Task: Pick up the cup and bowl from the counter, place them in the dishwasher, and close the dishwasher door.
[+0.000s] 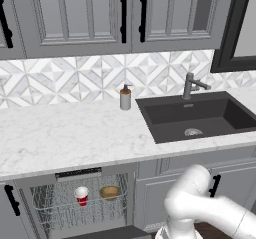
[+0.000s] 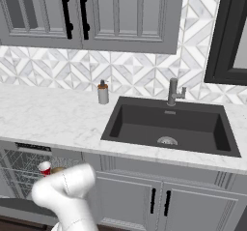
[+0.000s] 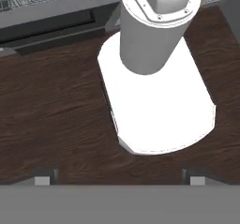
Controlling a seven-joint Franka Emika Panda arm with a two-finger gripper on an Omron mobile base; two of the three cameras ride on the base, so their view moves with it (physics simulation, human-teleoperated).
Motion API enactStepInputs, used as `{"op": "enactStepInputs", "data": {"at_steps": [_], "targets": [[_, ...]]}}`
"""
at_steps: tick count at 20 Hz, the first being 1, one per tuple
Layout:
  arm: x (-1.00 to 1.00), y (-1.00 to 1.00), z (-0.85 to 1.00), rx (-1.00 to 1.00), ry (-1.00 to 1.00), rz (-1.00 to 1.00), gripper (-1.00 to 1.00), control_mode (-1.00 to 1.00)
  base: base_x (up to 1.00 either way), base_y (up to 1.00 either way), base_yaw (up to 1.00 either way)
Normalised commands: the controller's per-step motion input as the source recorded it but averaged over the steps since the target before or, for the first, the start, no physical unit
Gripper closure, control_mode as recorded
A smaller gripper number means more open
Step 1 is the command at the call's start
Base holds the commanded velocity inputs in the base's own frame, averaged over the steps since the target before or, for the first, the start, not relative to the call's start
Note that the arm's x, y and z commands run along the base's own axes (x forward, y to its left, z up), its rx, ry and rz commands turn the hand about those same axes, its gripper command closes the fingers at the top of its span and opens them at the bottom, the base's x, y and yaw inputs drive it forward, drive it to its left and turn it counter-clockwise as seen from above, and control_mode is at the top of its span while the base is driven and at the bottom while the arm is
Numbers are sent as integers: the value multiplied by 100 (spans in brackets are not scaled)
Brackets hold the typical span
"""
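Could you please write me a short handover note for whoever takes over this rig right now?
Gripper: open, holding nothing, pointing down at the dark wood floor.
Cup and bowl: both in the dishwasher wire rack, side by side, cup upright.
Counter: neither of them is on it; the soap bottle stands by the sink.
Done: both items loaded.
Left: the dishwasher door is down; swing it shut.

Even, flat rendered light all round, no glare; the counter [image 1: 75, 133] reads bright, the sink [image 1: 200, 115] dark. Edges slightly soft, only faint shadows under the cabinets.
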Motion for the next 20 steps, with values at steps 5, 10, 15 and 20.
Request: {"op": "enactStepInputs", "data": {"at_steps": [5, 10, 15, 20], "targets": [[-19, -2, -61, 0, -29, -4, -100, -100, 0, 0, 0], [4, 1, -67, 0, -36, -1, -100, -100, 0, 0, 0], [32, 24, -85, 0, -37, 0, -100, -100, 0, 0, 0], [41, 46, -95, 0, -35, -7, -100, -100, 0, 0, 0]]}}
